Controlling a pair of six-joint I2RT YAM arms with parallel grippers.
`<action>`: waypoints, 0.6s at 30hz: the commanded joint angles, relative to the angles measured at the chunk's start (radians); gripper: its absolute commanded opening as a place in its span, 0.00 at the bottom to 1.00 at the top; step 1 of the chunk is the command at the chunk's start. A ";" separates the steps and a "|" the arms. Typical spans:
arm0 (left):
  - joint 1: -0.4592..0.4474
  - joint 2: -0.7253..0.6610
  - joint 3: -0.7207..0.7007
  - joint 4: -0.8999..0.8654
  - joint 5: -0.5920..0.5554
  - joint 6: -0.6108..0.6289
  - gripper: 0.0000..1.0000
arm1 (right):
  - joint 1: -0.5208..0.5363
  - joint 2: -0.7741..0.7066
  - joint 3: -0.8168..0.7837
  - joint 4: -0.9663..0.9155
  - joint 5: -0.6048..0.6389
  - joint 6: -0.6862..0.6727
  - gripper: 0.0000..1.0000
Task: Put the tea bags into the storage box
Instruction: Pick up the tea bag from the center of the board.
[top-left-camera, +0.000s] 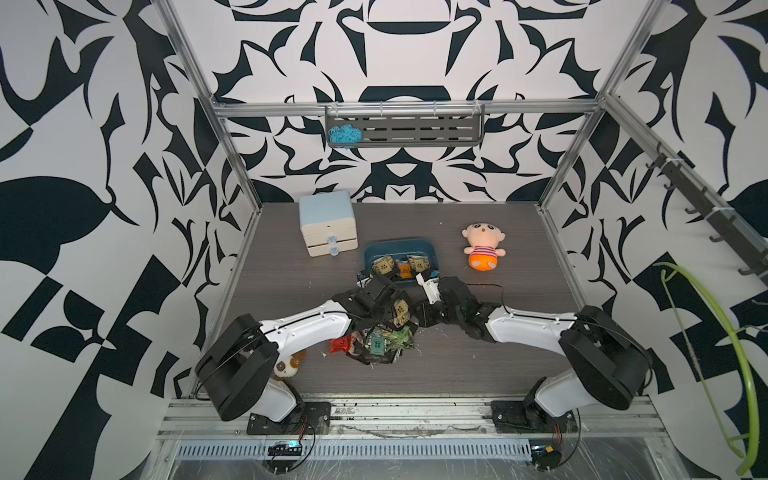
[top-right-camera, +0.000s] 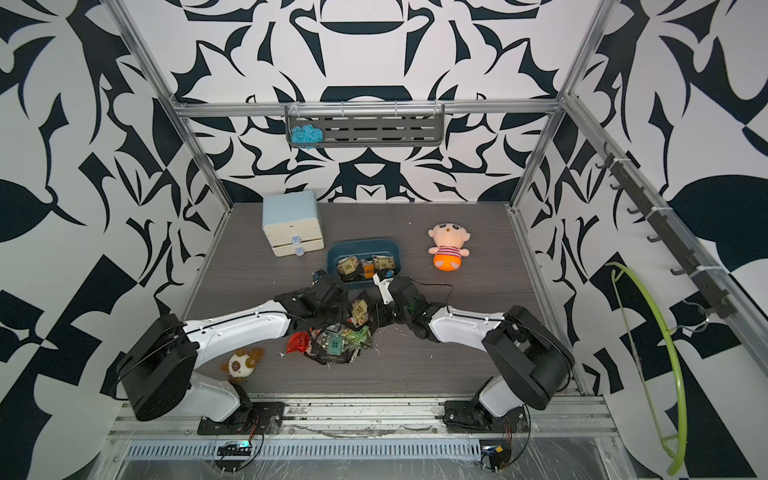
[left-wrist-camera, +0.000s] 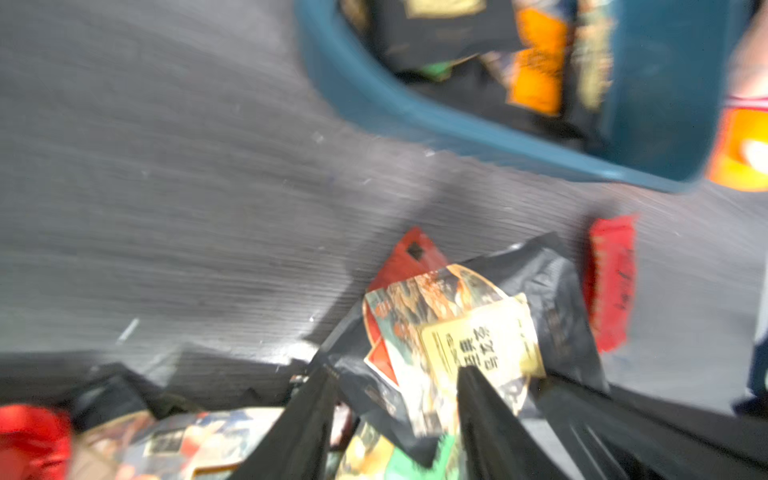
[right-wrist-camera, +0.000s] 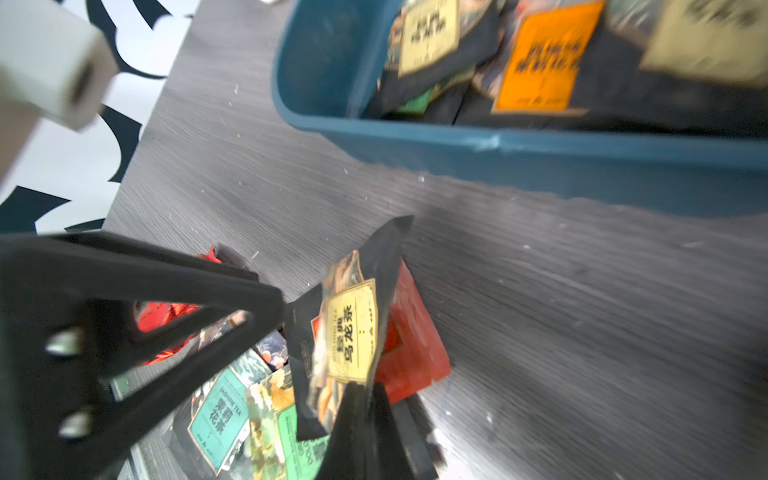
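The right gripper (right-wrist-camera: 361, 392) is closed on the lower edge of one tea bag (right-wrist-camera: 351, 328), a dark sachet with a beige label. The bag stands on edge out of the jaws, its long axis running from the fingertips toward the storage box (right-wrist-camera: 540, 166).

The left gripper (left-wrist-camera: 397, 376) sits just beside the same bag with its jaws apart. One of its fingers (right-wrist-camera: 208, 286) reaches to the bag's side edge. I cannot tell whether it touches, but it is not clamping, so I judge that the right arm alone carries the bag.

Under and behind both grippers the loose tea bags (top-left-camera: 376, 343) lie in a heap on the table (top-left-camera: 291, 270), with green, teal and red ones among them. One red sachet (right-wrist-camera: 415, 345) lies directly behind the held bag.

The box lies straight ahead of the right jaws across a strip of bare table, its long near wall set crosswise to the line of travel. In both top views it sits farther from the robot's base than the heap, just beyond the two wrists, and it already holds several bags (top-left-camera: 392, 266).

As I read it, the coming move is a lift over that near wall and forward. The right arm has the load, and the left jaws need to draw clear of the bag first.
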 joint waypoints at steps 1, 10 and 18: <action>-0.003 -0.051 -0.028 -0.047 -0.029 0.009 0.61 | 0.003 -0.055 -0.030 0.027 0.049 -0.028 0.00; -0.003 -0.150 -0.098 -0.037 -0.054 -0.031 0.70 | 0.004 -0.169 -0.089 0.018 0.156 -0.039 0.00; -0.003 -0.229 -0.127 -0.074 -0.045 -0.036 0.70 | 0.004 -0.317 -0.103 -0.124 0.383 -0.018 0.00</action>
